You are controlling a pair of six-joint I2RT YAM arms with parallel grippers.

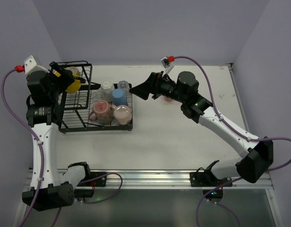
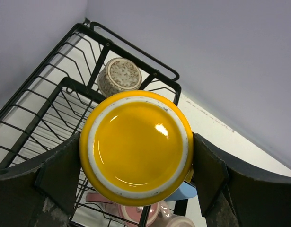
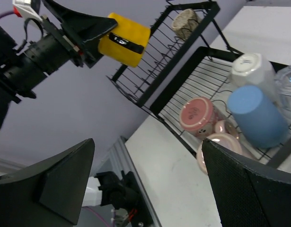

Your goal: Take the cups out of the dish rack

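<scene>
**What I can't make out from here**

On the left wrist feed the yellow cup (image 2: pixel 138 144) shows me only its base. Its walls are hidden, and it covers most of the blue cup (image 2: pixel 183 191) and pink cup (image 2: pixel 136 213) below. The left end effector (image 2: pixel 137 172) is cut off at the bottom edge. From above, a pinkish cup (image 1: pixel 167 98) on the bench (image 1: pixel 183 137) sits mostly behind the right arm (image 1: pixel 185 85). On the right wrist feed the glass cup (image 3: pixel 288 82) runs off the right edge.
</scene>
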